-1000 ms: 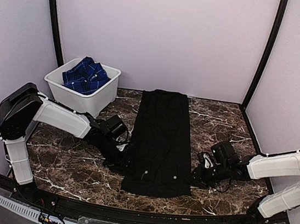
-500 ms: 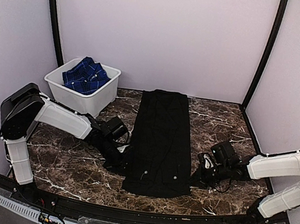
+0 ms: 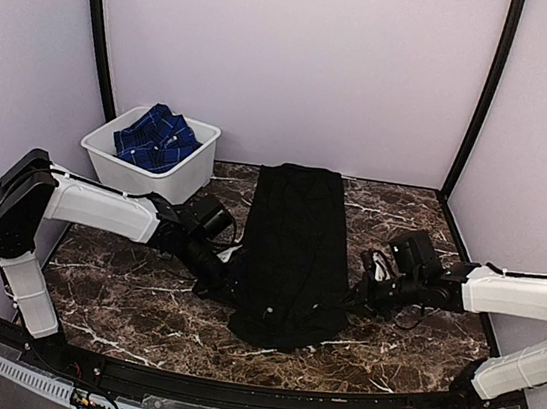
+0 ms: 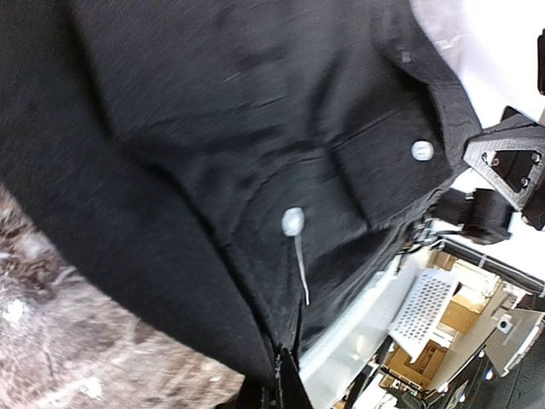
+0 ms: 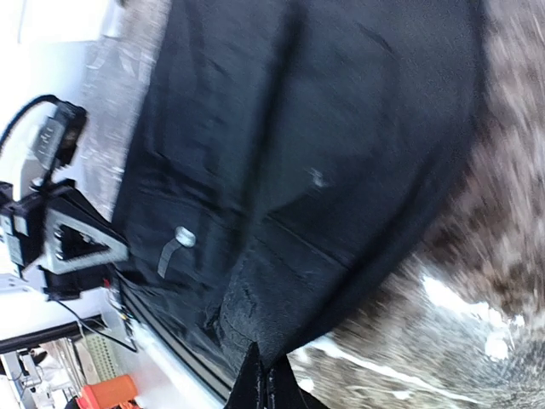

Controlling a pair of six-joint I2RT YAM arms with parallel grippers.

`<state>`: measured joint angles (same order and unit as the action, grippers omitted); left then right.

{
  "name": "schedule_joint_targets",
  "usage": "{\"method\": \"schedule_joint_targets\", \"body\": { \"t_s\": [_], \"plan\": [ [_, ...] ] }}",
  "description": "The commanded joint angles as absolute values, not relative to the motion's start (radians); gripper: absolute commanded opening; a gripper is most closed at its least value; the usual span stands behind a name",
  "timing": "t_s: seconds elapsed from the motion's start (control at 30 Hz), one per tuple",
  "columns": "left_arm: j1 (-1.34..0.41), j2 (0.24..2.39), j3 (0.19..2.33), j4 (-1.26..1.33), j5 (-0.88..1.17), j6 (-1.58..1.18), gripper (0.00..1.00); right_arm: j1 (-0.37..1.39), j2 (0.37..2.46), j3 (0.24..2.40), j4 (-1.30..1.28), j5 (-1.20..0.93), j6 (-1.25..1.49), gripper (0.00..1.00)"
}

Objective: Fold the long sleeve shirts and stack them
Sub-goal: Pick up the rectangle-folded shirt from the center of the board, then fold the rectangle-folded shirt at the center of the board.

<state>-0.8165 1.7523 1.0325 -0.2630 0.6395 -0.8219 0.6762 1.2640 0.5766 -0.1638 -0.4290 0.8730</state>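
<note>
The plain black button-up cloth shirt (image 3: 293, 232), dotted with small white buttons, lies as a long narrow strip down the middle of the brown marbled table (image 3: 121, 290). My left gripper (image 3: 227, 281) pinches its near left edge and my right gripper (image 3: 354, 300) its near right edge, both clamped tight on the cloth.

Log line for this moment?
left claw: shut on black shirt | right claw: shut on black shirt | checked shirt: in white tub
</note>
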Motion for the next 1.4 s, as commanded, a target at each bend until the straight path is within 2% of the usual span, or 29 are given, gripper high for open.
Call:
{"method": "schedule_joint_targets", "body": {
  "t_s": [0.0, 0.33, 0.63, 0.83, 1.03, 1.2, 1.37],
  "plan": [
    [-0.785, 1.679, 1.101, -0.284, 0.662, -0.882, 0.0, 0.67, 1.273, 0.701, -0.193, -0.404, 0.855, 0.0],
    [-0.636, 1.748, 1.173, 0.009, 0.691, -1.152, 0.0, 0.529, 1.507, 0.89, -0.02, -0.346, 0.867, 0.0],
    [-0.554, 2.025, 1.342, 0.106, 0.603, -1.154, 0.0, 0.462, 1.779, 0.99, 0.132, -0.335, 0.879, 0.0],
    [-0.551, 2.08, 1.318, 0.111, 0.554, -1.141, 0.0, 0.46, 1.866, 0.999, 0.148, -0.315, 0.864, 0.0],
    [-0.566, 2.051, 1.215, 0.135, 0.555, -1.146, 0.0, 0.467, 1.841, 0.906, 0.189, -0.336, 0.898, 0.0],
    [-0.592, 1.949, 1.055, 0.179, 0.556, -1.173, 0.0, 0.523, 1.737, 0.77, 0.196, -0.331, 0.941, 0.0],
    [-0.616, 1.844, 1.019, 0.128, 0.528, -1.136, 0.0, 0.548, 1.622, 0.72, 0.162, -0.305, 0.959, 0.0]
  ]
}}
